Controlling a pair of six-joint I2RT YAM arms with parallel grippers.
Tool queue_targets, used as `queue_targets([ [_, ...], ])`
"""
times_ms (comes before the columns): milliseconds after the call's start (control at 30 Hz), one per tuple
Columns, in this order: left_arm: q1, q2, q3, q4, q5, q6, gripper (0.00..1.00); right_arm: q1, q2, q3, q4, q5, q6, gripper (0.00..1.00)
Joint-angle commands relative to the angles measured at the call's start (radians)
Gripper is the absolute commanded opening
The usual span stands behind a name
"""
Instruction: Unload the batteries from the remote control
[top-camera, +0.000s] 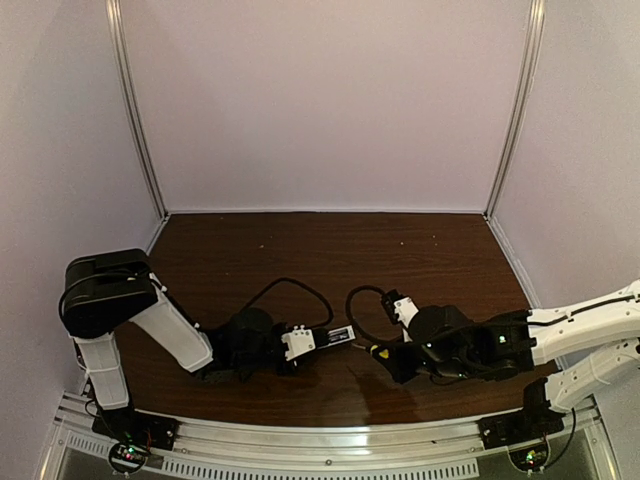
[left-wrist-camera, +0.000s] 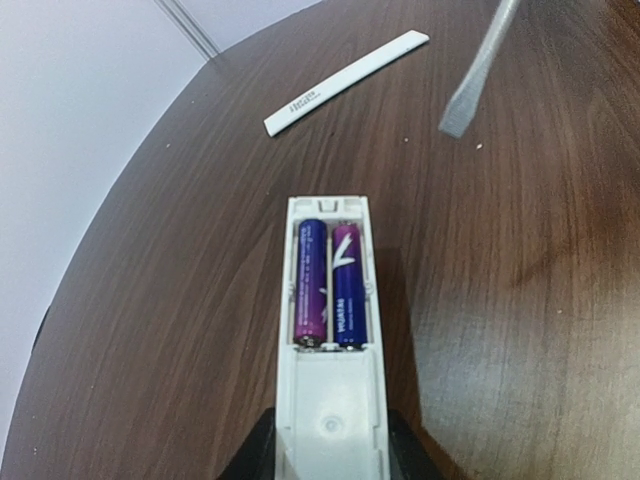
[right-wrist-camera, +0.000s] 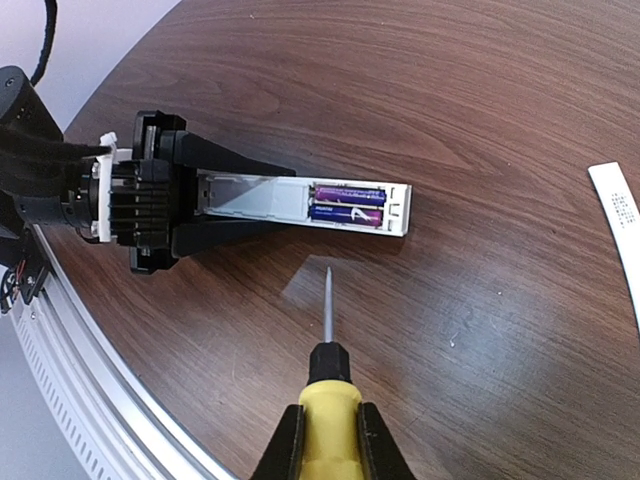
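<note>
The white remote control (left-wrist-camera: 328, 410) lies level just above the table, back side up, and my left gripper (left-wrist-camera: 328, 458) is shut on its near end. Its compartment stands uncovered, with two purple-blue batteries (left-wrist-camera: 328, 285) side by side inside. The right wrist view shows the remote control (right-wrist-camera: 255, 195) sticking out of the left gripper (right-wrist-camera: 150, 195), batteries (right-wrist-camera: 347, 207) near its free end. My right gripper (right-wrist-camera: 328, 440) is shut on a yellow-handled screwdriver (right-wrist-camera: 328, 400). The blade tip points at the remote's side, a short gap away. From above, the left gripper (top-camera: 300, 343) and right gripper (top-camera: 385, 355) face each other.
A flat white cover strip (left-wrist-camera: 345, 82) lies on the dark wood table (top-camera: 300, 250) beyond the remote, and shows again as the strip (right-wrist-camera: 622, 220) at the right edge of the right wrist view. A metal rail (top-camera: 300, 445) runs along the near edge. Pale walls enclose three sides.
</note>
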Motion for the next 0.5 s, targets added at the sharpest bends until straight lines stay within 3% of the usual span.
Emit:
queue_targets([
  [0,-0.002,-0.012,0.007,0.058,-0.036,0.001,0.00,0.006,0.026,0.030,0.006,-0.009,0.011,0.00],
  [467,-0.002,-0.007,0.007,0.064,-0.052,0.004,0.00,0.007,0.083,0.037,0.058,0.019,0.015,0.00],
])
